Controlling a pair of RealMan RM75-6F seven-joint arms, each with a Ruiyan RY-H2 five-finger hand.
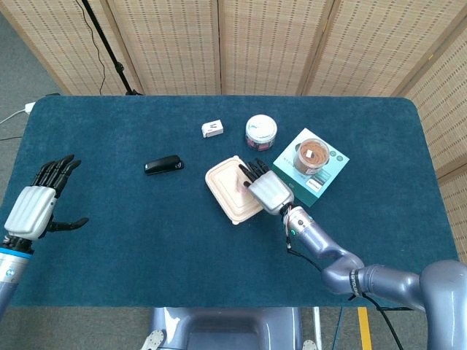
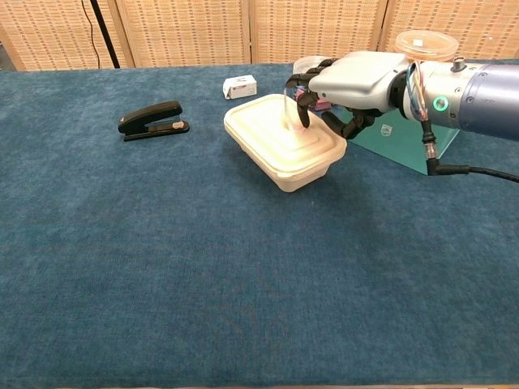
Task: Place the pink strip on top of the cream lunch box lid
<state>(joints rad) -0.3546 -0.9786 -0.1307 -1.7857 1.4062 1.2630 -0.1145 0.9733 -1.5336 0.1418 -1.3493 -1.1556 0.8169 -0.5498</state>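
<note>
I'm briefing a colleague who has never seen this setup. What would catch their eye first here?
Probably the right hand poised over the cream lunch box near the table's middle, its dark fingers reaching down to the lid. Next, the left hand held open, off at the table's left edge.

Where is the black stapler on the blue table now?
In the head view the black stapler lies left of the cream lunch box, below the small white box.
</note>
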